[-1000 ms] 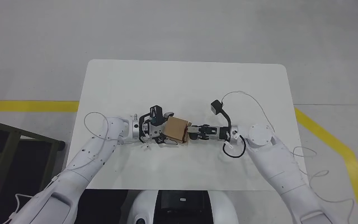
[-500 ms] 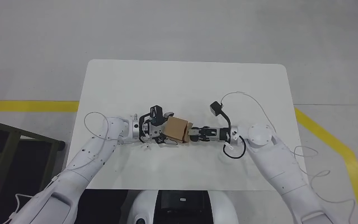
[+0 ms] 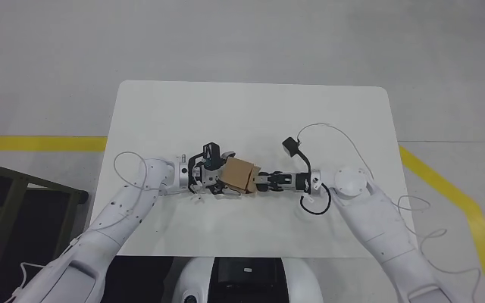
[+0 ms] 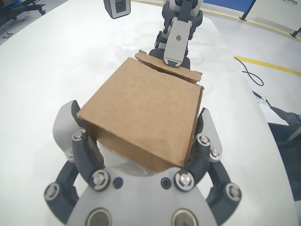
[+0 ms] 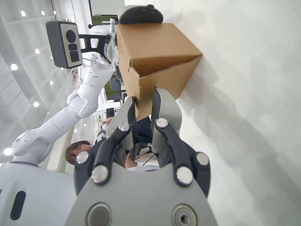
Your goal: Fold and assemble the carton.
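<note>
Brown carton (image 3: 241, 174), held up above the middle of the table (image 3: 151, 114). One end sitting between the fingers of the left gripper (image 4: 137, 128), which is wide open. Pinched at the other end, on the flap (image 5: 169, 81), by the right gripper (image 5: 143, 97), fingers closed on it. Right gripper closed a little further over the last second. Held still on the left. Looks like the flap bending inward, so that end closing soon. Not tucked in yet.

Carton (image 3: 239, 175): plain brown corrugated cardboard, squared up into a box, held up above the centre of the white bench (image 3: 250, 114). Right end partly open, with one flap (image 4: 169, 69) sticking out unfolded.
</note>
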Robot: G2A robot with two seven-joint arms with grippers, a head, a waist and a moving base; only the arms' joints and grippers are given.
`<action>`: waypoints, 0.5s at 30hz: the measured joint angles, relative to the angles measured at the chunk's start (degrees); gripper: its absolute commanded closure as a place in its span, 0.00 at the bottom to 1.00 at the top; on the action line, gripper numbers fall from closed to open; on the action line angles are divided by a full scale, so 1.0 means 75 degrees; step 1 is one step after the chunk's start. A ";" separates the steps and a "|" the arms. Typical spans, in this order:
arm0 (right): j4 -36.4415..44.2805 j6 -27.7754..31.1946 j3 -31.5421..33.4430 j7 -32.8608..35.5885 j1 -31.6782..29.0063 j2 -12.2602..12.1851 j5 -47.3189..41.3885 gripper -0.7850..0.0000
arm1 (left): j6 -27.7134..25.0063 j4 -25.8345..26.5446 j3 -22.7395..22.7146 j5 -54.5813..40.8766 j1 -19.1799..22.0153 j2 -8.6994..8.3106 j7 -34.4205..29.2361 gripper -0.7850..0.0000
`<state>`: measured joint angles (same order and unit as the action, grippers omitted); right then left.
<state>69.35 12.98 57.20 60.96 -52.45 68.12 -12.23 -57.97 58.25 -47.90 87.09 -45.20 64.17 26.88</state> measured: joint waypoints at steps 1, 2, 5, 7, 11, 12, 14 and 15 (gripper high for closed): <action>0.0003 -0.0012 -0.0016 -0.0009 0.0009 0.0003 0.0025 0.85 | -0.0003 0.0001 0.0002 0.0004 0.0000 -0.0001 0.0002 0.00; 0.0002 -0.0030 -0.0036 -0.0020 0.0018 0.0007 0.0040 0.87 | -0.0004 0.0001 0.0003 0.0008 0.0001 -0.0001 0.0005 0.00; -0.0030 -0.0072 -0.0067 -0.0040 0.0049 0.0015 0.0076 0.89 | 0.0003 -0.0005 -0.0001 0.0005 0.0001 -0.0003 0.0014 0.00; -0.0055 -0.0080 -0.0066 -0.0064 0.0056 0.0015 0.0084 0.91 | 0.0005 -0.0007 -0.0006 0.0003 -0.0001 -0.0003 0.0014 0.00; -0.0054 -0.0084 -0.0047 -0.0085 0.0044 0.0008 0.0079 0.96 | -0.0003 -0.0009 -0.0010 0.0005 -0.0006 -0.0006 -0.0001 0.00; -0.0037 -0.0099 -0.0048 -0.0085 0.0042 0.0008 0.0080 0.96 | -0.0003 -0.0010 -0.0008 0.0001 -0.0008 -0.0007 0.0000 0.00; 0.0007 -0.0132 -0.0066 -0.0074 0.0049 0.0010 0.0096 0.97 | -0.0004 -0.0012 -0.0003 -0.0010 -0.0009 -0.0008 0.0001 0.00; 0.0024 -0.0143 -0.0080 -0.0071 0.0059 0.0013 0.0104 0.98 | -0.0004 -0.0009 -0.0001 -0.0009 -0.0007 -0.0008 -0.0001 0.00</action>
<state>69.53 11.91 56.59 60.43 -52.01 68.22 -11.45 -58.00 58.18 -47.90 87.02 -45.26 64.11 26.88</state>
